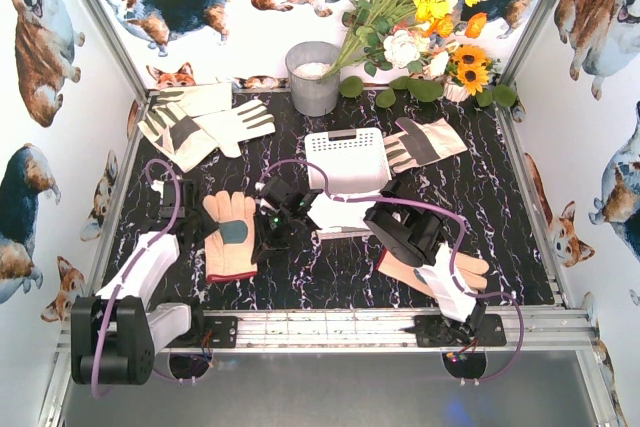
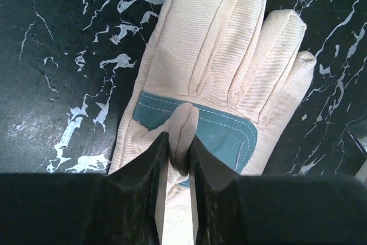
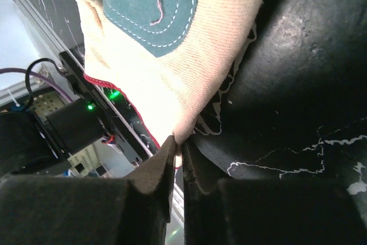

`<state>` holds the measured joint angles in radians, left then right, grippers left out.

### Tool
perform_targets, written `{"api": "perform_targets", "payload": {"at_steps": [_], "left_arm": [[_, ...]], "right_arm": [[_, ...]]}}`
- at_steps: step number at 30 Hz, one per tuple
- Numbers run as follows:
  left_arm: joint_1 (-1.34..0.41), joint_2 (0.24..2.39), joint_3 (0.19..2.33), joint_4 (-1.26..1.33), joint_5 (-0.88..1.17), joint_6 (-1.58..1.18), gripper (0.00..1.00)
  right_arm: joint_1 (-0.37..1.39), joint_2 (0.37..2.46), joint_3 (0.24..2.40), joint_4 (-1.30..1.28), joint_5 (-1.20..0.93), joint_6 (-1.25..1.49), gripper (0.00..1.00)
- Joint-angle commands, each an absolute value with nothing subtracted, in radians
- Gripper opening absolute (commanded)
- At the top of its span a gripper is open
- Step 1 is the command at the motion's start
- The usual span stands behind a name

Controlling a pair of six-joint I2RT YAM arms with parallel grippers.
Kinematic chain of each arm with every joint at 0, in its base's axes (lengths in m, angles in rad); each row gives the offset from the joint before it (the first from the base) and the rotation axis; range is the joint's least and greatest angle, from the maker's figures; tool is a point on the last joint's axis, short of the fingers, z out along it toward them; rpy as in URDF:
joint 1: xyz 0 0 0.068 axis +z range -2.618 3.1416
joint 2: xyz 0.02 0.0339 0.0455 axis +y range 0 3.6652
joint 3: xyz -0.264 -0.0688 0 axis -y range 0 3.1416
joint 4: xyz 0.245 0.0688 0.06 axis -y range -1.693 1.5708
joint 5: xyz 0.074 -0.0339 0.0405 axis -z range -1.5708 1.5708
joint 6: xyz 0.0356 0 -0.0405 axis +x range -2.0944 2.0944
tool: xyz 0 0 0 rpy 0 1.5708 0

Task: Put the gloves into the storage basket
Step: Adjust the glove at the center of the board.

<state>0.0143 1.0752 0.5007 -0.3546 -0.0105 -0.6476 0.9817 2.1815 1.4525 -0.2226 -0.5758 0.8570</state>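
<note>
Toward front edge of counter (image 1: 335,282), left gripper (image 2: 179,142) clamped on palm fold of first glove (image 2: 223,50), right gripper (image 3: 178,148) clamped on edge near cuff of same glove (image 3: 200,67), storage basket (image 1: 345,147) sat behind.

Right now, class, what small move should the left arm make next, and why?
Probably raise the left gripper a little, straight up. Its jaws are shut on a fold in the cream glove, which lies flat on the table, outside the storage basket, so it must clear the surface before being carried over. The right gripper likewise pinches the edge of the same glove.
</note>
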Motion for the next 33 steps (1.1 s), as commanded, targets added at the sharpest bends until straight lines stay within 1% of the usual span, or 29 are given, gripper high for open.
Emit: {"api": "perform_targets", "payload": {"at_steps": [1, 4, 8, 11, 15, 17, 18, 19, 22, 24, 26, 30, 32, 33], "left_arm": [[0.028, 1.101, 0.476, -0.299, 0.026, -0.644, 0.09], [0.025, 1.106, 0.457, -0.273, 0.067, -0.668, 0.05], [0.003, 1.102, 0.429, -0.235, 0.094, -0.709, 0.04], [-0.019, 1.106, 0.398, -0.171, 0.133, -0.754, 0.01], [-0.028, 1.127, 0.388, -0.164, 0.132, -0.758, 0.01], [-0.028, 1.122, 0.385, -0.155, 0.132, -0.759, 0.03], [-0.028, 1.118, 0.386, -0.151, 0.140, -0.759, 0.09], [-0.028, 1.114, 0.390, -0.152, 0.144, -0.757, 0.18], [-0.029, 1.088, 0.422, -0.177, 0.145, -0.740, 0.37], [-0.028, 1.062, 0.456, -0.227, 0.135, -0.714, 0.49], [-0.028, 1.021, 0.489, -0.287, 0.097, -0.697, 0.58], [-0.026, 0.912, 0.560, -0.413, 0.020, -0.666, 0.74], [-0.026, 0.875, 0.605, -0.466, -0.014, -0.643, 0.82], [-0.026, 0.861, 0.629, -0.490, -0.032, -0.630, 0.86]], "right_arm": [[0.977, 2.178, 1.481, -0.177, -0.586, 0.860, 0.01], [0.955, 2.152, 1.449, -0.202, -0.569, 0.842, 0.00], [0.918, 2.097, 1.380, -0.231, -0.554, 0.814, 0.00], [0.899, 2.066, 1.340, -0.259, -0.555, 0.791, 0.00], [0.896, 2.044, 1.342, -0.315, -0.534, 0.748, 0.00], [0.896, 2.038, 1.351, -0.332, -0.529, 0.734, 0.00], [0.896, 2.036, 1.356, -0.339, -0.524, 0.726, 0.00], [0.896, 2.034, 1.363, -0.348, -0.522, 0.718, 0.02], [0.896, 2.018, 1.382, -0.371, -0.523, 0.695, 0.30], [0.896, 1.995, 1.394, -0.387, -0.529, 0.678, 0.42], [0.897, 1.958, 1.400, -0.399, -0.528, 0.663, 0.51], [0.897, 1.869, 1.424, -0.475, -0.506, 0.609, 0.62], [0.897, 1.820, 1.441, -0.532, -0.483, 0.573, 0.63], [0.897, 1.794, 1.446, -0.557, -0.469, 0.556, 0.66]]}}
